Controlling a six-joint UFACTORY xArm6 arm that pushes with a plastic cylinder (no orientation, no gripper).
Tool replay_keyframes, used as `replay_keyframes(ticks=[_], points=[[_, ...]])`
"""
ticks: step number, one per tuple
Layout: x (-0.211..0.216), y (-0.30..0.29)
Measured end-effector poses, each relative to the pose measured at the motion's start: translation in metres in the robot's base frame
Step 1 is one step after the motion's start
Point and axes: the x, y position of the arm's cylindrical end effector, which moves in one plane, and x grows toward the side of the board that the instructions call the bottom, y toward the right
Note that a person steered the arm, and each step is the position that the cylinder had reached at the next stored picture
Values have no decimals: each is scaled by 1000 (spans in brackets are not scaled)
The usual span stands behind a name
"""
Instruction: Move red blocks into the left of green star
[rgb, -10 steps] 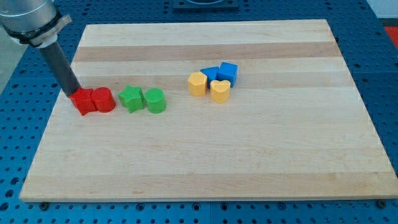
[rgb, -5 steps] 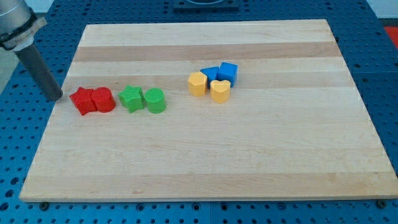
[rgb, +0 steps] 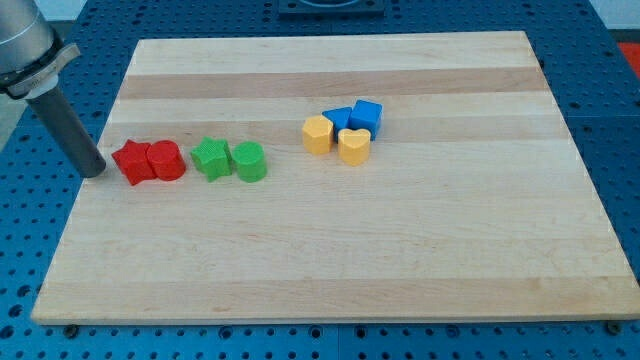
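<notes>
A red star block (rgb: 131, 161) and a red round block (rgb: 166, 160) touch side by side near the board's left edge. Just right of them, with a small gap, sits the green star (rgb: 211, 159), touching a green round block (rgb: 249, 161). My tip (rgb: 96, 172) is at the board's left edge, a short way left of the red star and apart from it.
Two yellow blocks (rgb: 317, 134) (rgb: 353, 146) and two blue blocks (rgb: 338, 119) (rgb: 367, 115) cluster near the board's centre. The wooden board (rgb: 340, 250) lies on a blue perforated table (rgb: 25, 230).
My tip drew away left from the red star to the board's edge, then shifted slightly down and right. No block has moved.
</notes>
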Motion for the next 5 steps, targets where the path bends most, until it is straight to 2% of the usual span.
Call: replay_keyframes(ticks=[3,5], points=[[0,37],[0,37]])
